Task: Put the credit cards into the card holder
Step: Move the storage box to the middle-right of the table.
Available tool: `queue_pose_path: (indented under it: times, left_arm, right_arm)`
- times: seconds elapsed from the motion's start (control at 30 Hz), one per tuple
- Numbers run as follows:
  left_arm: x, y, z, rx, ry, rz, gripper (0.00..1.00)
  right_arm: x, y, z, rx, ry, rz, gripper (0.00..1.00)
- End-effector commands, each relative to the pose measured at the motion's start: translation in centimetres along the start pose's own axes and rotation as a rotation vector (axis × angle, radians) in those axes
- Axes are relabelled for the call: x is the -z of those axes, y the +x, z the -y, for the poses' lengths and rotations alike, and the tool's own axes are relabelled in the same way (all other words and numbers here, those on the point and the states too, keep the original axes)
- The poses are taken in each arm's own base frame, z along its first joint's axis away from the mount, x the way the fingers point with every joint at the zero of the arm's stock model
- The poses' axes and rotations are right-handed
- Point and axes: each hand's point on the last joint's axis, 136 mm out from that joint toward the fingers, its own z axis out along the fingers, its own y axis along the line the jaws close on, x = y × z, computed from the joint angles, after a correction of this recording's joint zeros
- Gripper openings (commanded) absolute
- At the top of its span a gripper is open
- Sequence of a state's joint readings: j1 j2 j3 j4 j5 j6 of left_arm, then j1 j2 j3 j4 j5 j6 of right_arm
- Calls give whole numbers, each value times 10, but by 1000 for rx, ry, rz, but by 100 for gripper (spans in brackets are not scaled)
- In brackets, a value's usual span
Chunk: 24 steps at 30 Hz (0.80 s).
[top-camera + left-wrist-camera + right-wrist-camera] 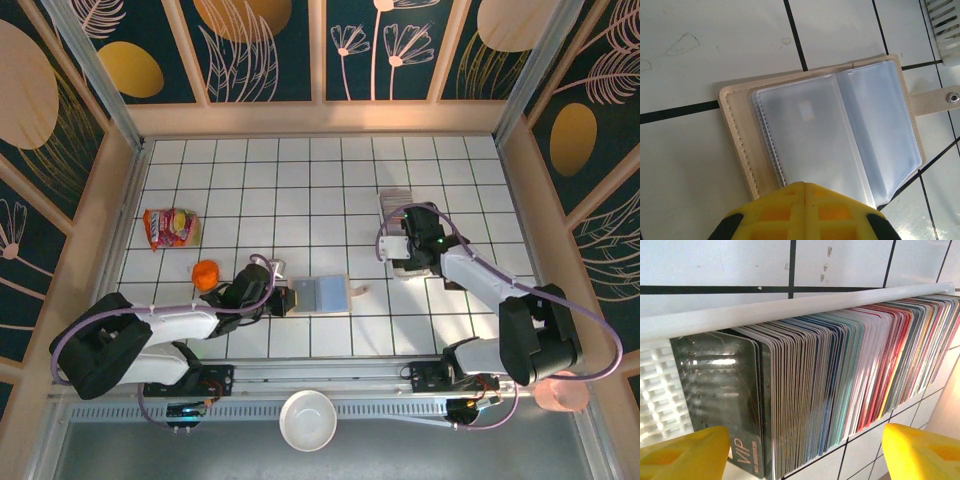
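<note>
Now, your left gripper [802,202] has its jaws pressed together at the near edge of the card holder [735,145]. The holder lies opened flat on the white tiled table [700,190] with its clear sleeves [805,130] up and its snap flap [940,100] out to one side; you cannot tell whether a sleeve is nipped. Your right gripper [802,455] has its jaws spread wide at the credit cards [840,370], which stand packed on edge in the long tray [790,307] with a dark VIP card [725,405] at the row's end, well apart from the holder.
</note>
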<state>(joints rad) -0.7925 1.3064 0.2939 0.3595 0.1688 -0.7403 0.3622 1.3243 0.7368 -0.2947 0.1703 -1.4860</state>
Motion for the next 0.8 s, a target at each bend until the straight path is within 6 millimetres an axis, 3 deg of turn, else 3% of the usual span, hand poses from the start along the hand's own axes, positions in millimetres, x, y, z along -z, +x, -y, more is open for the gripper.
queue_pose_path:
  times: [0.0, 0.13, 0.23, 0.3, 0.37, 0.47, 0.5, 0.57, 0.63, 0.7, 0.77]
  left_arm:
    - [1, -10, 12, -19, 31, 28, 3]
    - [5, -13, 14, -29, 34, 45, 3]
    - [8, -15, 15, -34, 40, 55, 3]
    - [10, -16, 16, -40, 40, 61, 3]
    - [12, -17, 14, -43, 32, 70, 3]
    - [15, -17, 15, -47, 32, 76, 3]
    - [15, -18, 15, -45, 34, 77, 4]
    - [16, -18, 17, -45, 42, 78, 4]
    - [17, -18, 19, -44, 52, 76, 4]
    - [17, -18, 20, -43, 58, 73, 4]
    - [18, -18, 21, -43, 60, 72, 4]
  right_arm:
    - [27, 9, 20, -75, 4, 21, 80]
    - [40, 49, 28, -192, 53, -36, 80]
    - [44, 79, 43, -457, 181, -59, 68]
    - [62, 98, 76, -799, 365, -1, 48]
    - [88, 118, 103, -1180, 533, 44, 42]
    - [106, 120, 105, -1606, 479, 92, 39]
    - [106, 122, 97, -1725, 434, 52, 39]
    - [97, 131, 71, -1922, 349, -95, 21]
    - [87, 142, 33, -2127, 245, -251, 9]
    - [71, 138, -2, -2323, 83, -261, 7]
    - [59, 133, -22, -2451, -7, -207, 9]
